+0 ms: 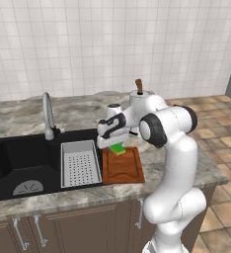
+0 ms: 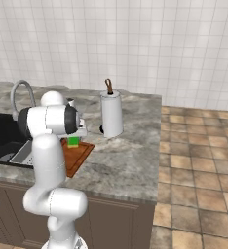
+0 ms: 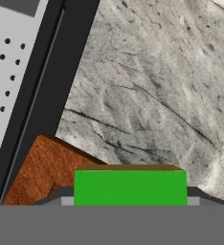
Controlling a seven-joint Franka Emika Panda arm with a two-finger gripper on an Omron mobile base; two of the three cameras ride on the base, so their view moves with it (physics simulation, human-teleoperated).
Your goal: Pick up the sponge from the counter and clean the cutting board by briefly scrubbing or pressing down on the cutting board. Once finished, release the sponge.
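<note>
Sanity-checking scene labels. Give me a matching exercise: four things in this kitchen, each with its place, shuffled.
Things:
1 sponge
2 cutting board
3 perforated tray
4 paper towel roll

Places:
A upright on the counter, beyond the board
B in the sink's right side
C between the jaws, over the board's far end
D on the counter, right of the sink

Pairs: 1-C, 2-D, 3-B, 4-A

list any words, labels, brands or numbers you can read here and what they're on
None: no readable text in any view.
The sponge, plain green, has no print.
The cutting board shows bare wood grain.
The paper towel roll is blank white.
The sink tray shows only holes.
The counter and wall tiles carry no signs.
</note>
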